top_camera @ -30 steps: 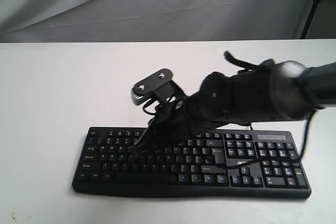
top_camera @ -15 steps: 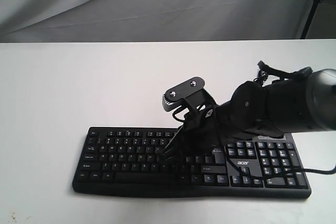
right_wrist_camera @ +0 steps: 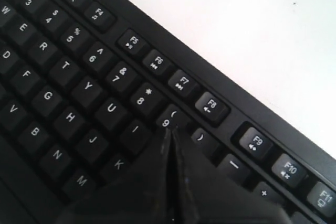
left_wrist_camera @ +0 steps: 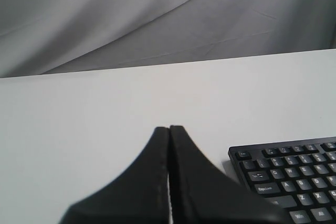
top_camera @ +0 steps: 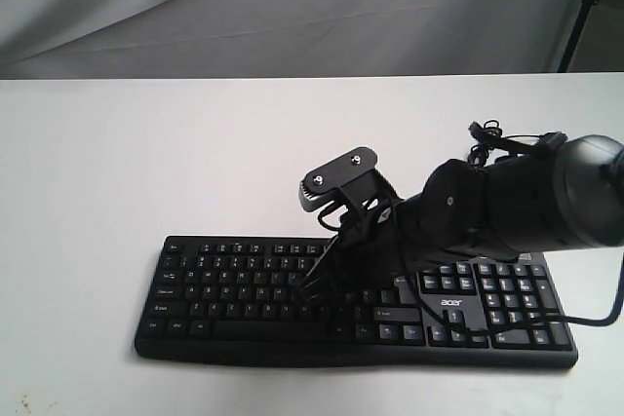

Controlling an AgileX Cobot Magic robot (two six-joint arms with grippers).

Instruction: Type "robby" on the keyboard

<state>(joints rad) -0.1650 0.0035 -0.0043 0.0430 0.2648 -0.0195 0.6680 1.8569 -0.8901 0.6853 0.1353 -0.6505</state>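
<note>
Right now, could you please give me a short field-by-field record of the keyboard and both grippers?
Keyboard: black, full-size, flat on the white table, number pad towards the right of the exterior view.
Right gripper: shut, holding nothing, pointing down over the letter keys.
Tip position: at the edge of the 9 key, next to the I key; the key under it is hidden.
Key contact: cannot tell.
Left gripper: shut, holding nothing, over bare table, apart from the keyboard's corner.
</note>
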